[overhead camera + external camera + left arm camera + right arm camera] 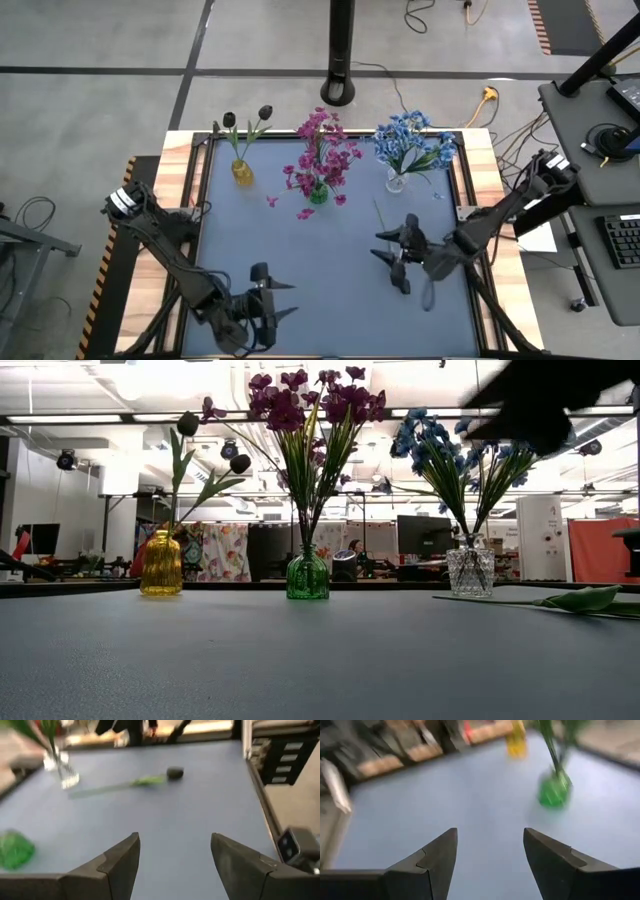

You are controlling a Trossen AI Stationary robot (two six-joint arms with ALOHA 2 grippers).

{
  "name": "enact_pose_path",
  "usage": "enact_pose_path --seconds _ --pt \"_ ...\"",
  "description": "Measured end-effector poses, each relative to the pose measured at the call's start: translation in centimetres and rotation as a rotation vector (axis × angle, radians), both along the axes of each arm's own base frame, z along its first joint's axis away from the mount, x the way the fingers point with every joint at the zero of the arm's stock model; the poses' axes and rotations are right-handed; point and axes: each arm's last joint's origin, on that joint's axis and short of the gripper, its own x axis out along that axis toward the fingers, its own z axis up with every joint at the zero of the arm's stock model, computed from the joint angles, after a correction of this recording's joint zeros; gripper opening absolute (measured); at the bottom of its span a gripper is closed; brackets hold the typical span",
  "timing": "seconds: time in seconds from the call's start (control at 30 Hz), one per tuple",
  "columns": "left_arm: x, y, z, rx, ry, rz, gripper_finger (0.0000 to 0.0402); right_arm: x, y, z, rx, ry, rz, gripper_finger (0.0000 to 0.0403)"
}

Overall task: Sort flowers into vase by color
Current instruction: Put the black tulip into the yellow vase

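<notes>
Item: table (330,310), blue-grey top, wooden border.

Along the 12 o'clock edge, three vases in a row, well apart from one another:
- yellow vase (242,172), at 11 o'clock, holding dark buds (247,116);
- green vase (318,194), at 12 o'clock, holding magenta flowers (322,150);
- clear vase (396,181), at 1 o'clock, holding light blue flowers (412,142).

Loose stem (381,216): lies flat on the table between the clear vase and the right gripper. High view shows only a thin line; left wrist view shows its green leaf and dark bud (174,772); low view shows the leaf (580,599) at table level.

Left gripper (277,299): at 7 o'clock near the front edge, jaws spread, nothing between them.

Right gripper (387,246): at 4 o'clock, above the table, jaws parted and empty; right wrist view confirms, looking toward the green and yellow vases.

Open room: the whole middle of the table, between the vase row and the two grippers, is bare.
</notes>
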Motion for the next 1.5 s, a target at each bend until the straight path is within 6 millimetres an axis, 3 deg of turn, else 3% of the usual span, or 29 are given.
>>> enact_pose_path --seconds 0.3,0.53,0.87,1.13,1.5 --pt "-0.4 0.5 -1.5 -0.182 0.124 0.038 0.0227 -0.8 -3.6 -1.9 0.256 0.483 -0.259 0.0219" --pt "-0.2 0.0 -3.1 -0.205 0.205 0.003 0.0227 0.3 -5.2 -4.9 0.369 0.724 -0.285 0.0219" --pt "-0.1 -0.7 -5.4 -0.211 0.287 0.0 0.0227 1.4 -4.7 -8.2 0.351 0.857 -0.303 0.0219" --pt "0.2 -0.8 -6.0 -0.184 0.271 0.027 0.0227 1.6 -4.7 -8.6 0.322 0.877 -0.294 0.0214" --pt "0.3 -0.8 -5.9 -0.176 0.252 0.039 0.0227 1.6 -4.5 -8.6 0.324 0.923 -0.195 0.0105"
